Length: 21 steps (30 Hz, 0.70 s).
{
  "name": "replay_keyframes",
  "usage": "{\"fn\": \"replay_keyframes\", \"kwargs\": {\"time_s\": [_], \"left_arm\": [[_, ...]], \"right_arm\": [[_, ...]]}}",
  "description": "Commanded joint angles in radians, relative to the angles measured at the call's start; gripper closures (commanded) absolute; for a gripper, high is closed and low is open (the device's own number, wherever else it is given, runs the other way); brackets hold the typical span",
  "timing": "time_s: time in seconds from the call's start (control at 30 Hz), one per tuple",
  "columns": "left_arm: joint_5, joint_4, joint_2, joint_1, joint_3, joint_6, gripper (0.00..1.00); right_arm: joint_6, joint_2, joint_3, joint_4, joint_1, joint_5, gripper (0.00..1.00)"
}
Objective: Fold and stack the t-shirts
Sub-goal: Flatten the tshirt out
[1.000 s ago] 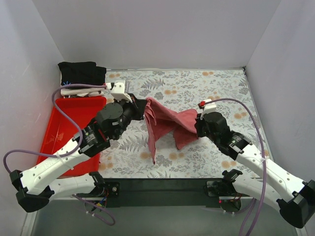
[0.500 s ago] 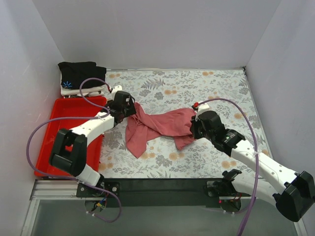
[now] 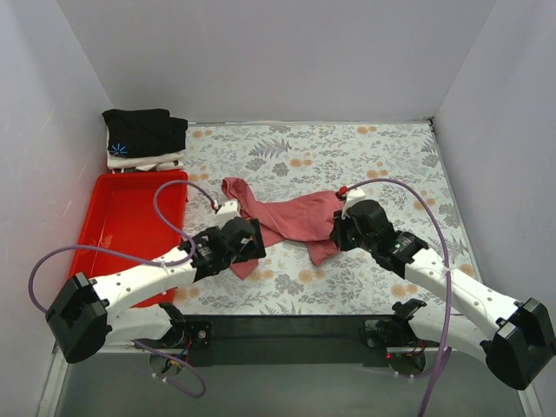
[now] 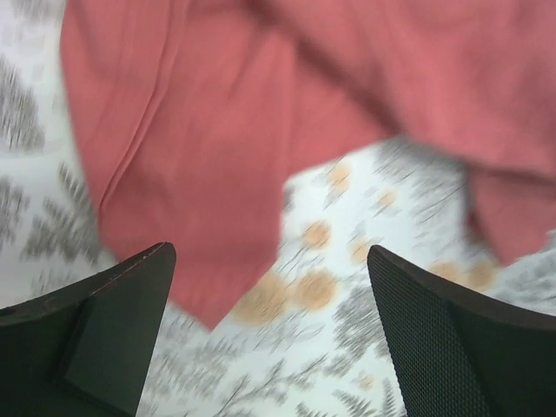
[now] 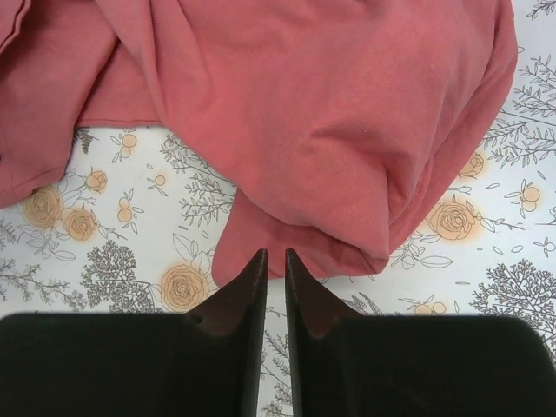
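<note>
Floral worktop (image 3: 382, 148) bearing the salmon-red t-shirt (image 3: 291, 215), crumpled at centre. Red tray (image 3: 122, 217) at left. Black t-shirt (image 3: 143, 130) stacked on the white t-shirt (image 3: 149, 162), far-left corner. Left tool (image 4: 269, 252), fingers wide apart, above the salmon shirt's edge. Right tool (image 5: 274, 254), fingers almost together, at its hem.

Salmon-red t-shirt (image 4: 217, 130) blurred and cut off in the left wrist view.
</note>
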Motion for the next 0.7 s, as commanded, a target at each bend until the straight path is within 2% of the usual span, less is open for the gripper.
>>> {"fn": "replay_keyframes", "kwargs": {"time_s": [0.0,0.13,0.2,0.37,0.67], "left_arm": [[-0.054,-0.204,-0.072,-0.079,-0.080,-0.234,0.16],[-0.144,-0.335,-0.098,-0.162,-0.074,-0.360,0.16],[-0.129,-0.349,-0.098,-0.171,-0.075,-0.375,0.17],[-0.057,-0.273,-0.093,-0.176,-0.136,-0.378,0.19],[-0.097,-0.194,-0.066,-0.175,-0.173,-0.385,0.24]], "right_arm": [[-0.007,0.032,0.003,0.058,0.002,0.013,0.89],[-0.017,0.069,-0.008,0.081,0.001,-0.004,0.89],[-0.018,0.080,-0.016,0.089,0.002,-0.009,0.89],[-0.018,0.068,-0.036,0.093,0.001,0.017,0.88],[-0.015,0.048,-0.060,0.095,0.002,0.023,0.87]]}}
